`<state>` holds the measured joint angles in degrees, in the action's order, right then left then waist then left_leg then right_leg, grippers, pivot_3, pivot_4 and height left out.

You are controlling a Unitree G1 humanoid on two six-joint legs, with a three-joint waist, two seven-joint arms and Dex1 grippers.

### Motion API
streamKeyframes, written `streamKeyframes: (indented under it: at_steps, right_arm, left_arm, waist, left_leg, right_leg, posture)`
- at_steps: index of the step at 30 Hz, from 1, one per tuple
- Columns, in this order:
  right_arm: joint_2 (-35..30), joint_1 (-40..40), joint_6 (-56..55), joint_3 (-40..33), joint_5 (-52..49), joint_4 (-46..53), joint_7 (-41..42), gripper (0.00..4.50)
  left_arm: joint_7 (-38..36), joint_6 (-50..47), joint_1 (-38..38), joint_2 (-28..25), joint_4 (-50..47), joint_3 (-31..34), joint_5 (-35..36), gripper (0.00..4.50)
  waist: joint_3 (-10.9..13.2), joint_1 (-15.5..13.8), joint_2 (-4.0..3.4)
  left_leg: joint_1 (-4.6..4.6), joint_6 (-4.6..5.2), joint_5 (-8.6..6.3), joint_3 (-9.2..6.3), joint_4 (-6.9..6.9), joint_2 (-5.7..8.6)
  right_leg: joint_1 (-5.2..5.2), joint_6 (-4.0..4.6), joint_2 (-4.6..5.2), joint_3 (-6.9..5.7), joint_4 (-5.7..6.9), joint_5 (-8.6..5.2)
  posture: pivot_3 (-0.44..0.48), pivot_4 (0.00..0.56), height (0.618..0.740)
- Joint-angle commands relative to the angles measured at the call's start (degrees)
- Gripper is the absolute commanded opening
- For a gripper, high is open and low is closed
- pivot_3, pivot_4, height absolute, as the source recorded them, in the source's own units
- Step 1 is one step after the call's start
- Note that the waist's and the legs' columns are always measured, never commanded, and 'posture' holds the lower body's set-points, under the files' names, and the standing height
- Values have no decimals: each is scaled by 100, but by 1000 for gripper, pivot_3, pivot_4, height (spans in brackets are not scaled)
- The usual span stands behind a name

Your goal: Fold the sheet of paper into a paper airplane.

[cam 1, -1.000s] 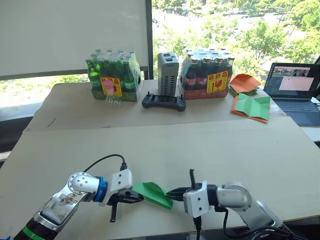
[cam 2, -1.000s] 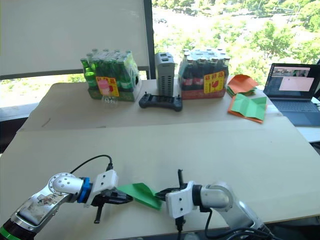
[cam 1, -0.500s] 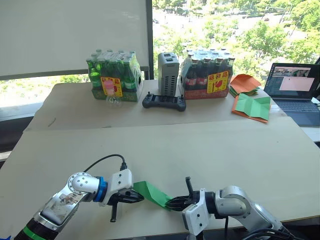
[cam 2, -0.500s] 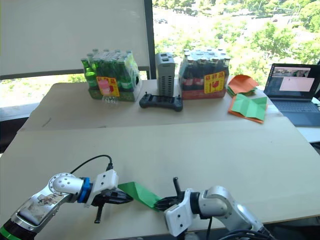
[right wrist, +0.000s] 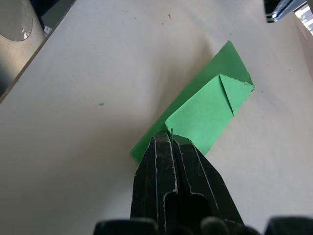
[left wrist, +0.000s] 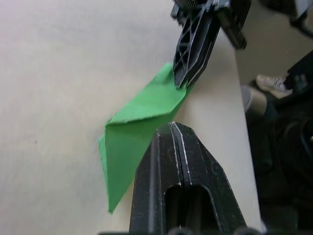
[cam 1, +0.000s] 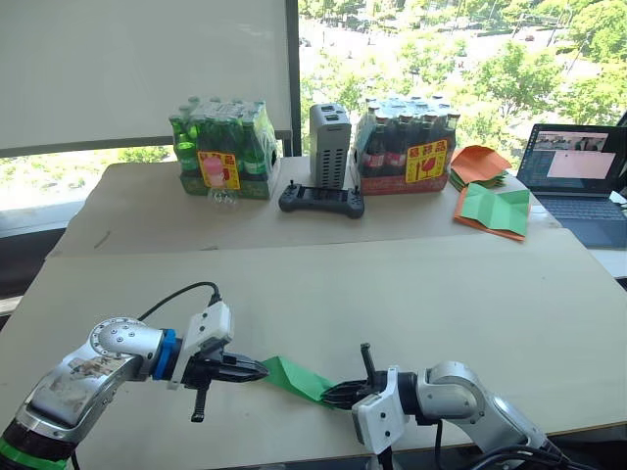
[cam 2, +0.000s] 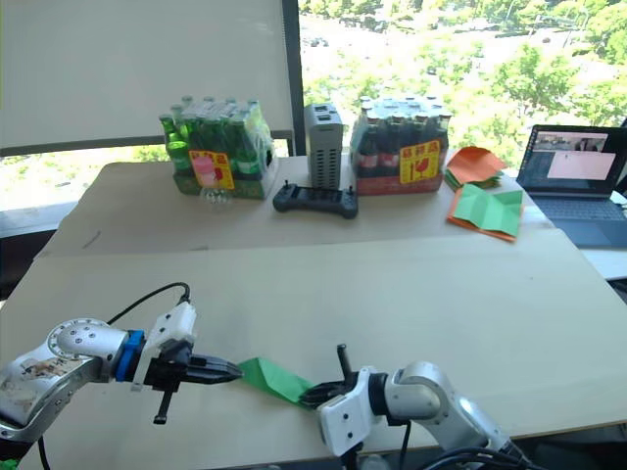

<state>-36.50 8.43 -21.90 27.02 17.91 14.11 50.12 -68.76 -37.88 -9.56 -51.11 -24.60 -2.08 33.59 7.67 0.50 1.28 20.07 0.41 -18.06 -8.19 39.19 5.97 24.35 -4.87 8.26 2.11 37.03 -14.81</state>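
Observation:
The sheet of paper point(cam 1: 297, 377) is bright green and folded into a narrow strip with a pointed fold at one end. It lies near the table's front edge, between my two grippers. My right gripper point(cam 1: 331, 395) is shut on its right end; the right wrist view shows the black fingertips point(right wrist: 161, 147) pinching the paper's point(right wrist: 205, 110) near edge. My left gripper point(cam 1: 257, 371) is shut, its tip just at the strip's left end. In the left wrist view its closed tip point(left wrist: 171, 128) hangs over the paper point(left wrist: 132, 142).
At the table's far side stand a pack of green bottles point(cam 1: 223, 149), a grey box point(cam 1: 329, 145), a black controller point(cam 1: 321, 200) and a pack of dark bottles point(cam 1: 407, 147). A wider green sheet backed with orange point(cam 1: 495, 208), an orange pile point(cam 1: 478, 163) and a laptop point(cam 1: 578, 176) sit far right.
My left arm has drawn back to the left, and its tip now sits at the strip's left end. The right gripper stayed on the right end, and the paper lies slightly turned and looks narrower.

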Motion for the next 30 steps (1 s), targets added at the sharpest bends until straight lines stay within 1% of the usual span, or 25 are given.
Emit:
streamKeyframes:
  at_steps: [1,2,5,14,20,21,23,24,25,28,30]
  right_arm:
    - [7,67,166,-30,-47,-32,55,24]
    - [3,73,181,-30,-57,-20,63,24]
    - [12,70,249,-32,-88,17,85,24]
    - [34,122,433,-42,-179,142,142,24]
    - [113,143,773,-65,-297,318,207,24]
    - [137,152,873,-82,-370,363,230,608]
    - [186,153,1035,-126,-474,467,242,1182]
    - [225,137,1211,-171,-610,590,263,1553]
    - [237,113,1507,-242,-862,795,351,1830]
    - [334,158,2673,-521,-1669,1404,505,1830]
    - [485,243,3501,-702,-2127,1687,436,1830]
  left_arm:
    - [230,301,-197,263,99,-461,-407,0]
    - [302,403,-211,371,181,-596,-561,0]
    - [381,489,-296,578,365,-780,-704,0]
    - [315,1486,-96,541,855,-1284,-1676,0]
    - [353,1687,-169,704,1112,-1467,-1918,0]
    - [372,1638,-221,756,1135,-1483,-1911,0]
    - [393,1581,-283,814,1159,-1505,-1919,0]
    - [390,1565,-296,822,1160,-1507,-1924,0]
    - [390,1546,-301,822,1157,-1506,-1928,0]
    - [402,1526,-290,805,1135,-1507,-1951,0]
    - [411,1521,-268,798,1112,-1506,-1954,0]
  waist:
    - [0,4,0]
    - [0,10,0]
    - [0,26,1]
    - [0,18,1]
    - [0,13,1]
    - [0,14,1]
    - [0,12,1]
    - [0,12,1]
    - [0,14,1]
    - [0,15,1]
    - [0,12,1]
  left_leg:
    - [-1,0,0,0,1,1]
    - [-5,0,0,2,1,1]
    - [-5,0,0,7,-4,0]
    - [-6,0,0,8,-5,0]
    - [-6,0,0,8,-4,1]
    - [-7,0,0,8,-4,1]
    - [-7,0,0,8,-4,0]
    - [-7,0,0,8,-4,1]
    - [-7,0,0,8,-3,0]
    - [-5,1,-1,7,-4,-1]
    - [-5,1,-1,5,-4,-1]
  right_leg:
    - [-1,0,0,0,0,0]
    - [-4,0,0,2,-1,0]
    - [0,0,0,8,-1,0]
    - [0,0,0,9,-2,0]
    - [-1,0,1,10,-3,0]
    - [-1,0,1,10,-1,0]
    - [-1,0,0,9,-1,0]
    - [-1,0,0,10,0,0]
    - [-1,0,0,10,0,0]
    - [1,0,1,10,-1,0]
    - [0,0,1,10,-1,0]
  posture:
    - [0,150,735]
    - [0,150,735]
    - [0,150,735]
    - [0,150,735]
    - [0,150,735]
    - [0,150,735]
    - [0,150,735]
    - [0,150,735]
    - [0,150,735]
    - [0,150,735]
    - [0,150,735]
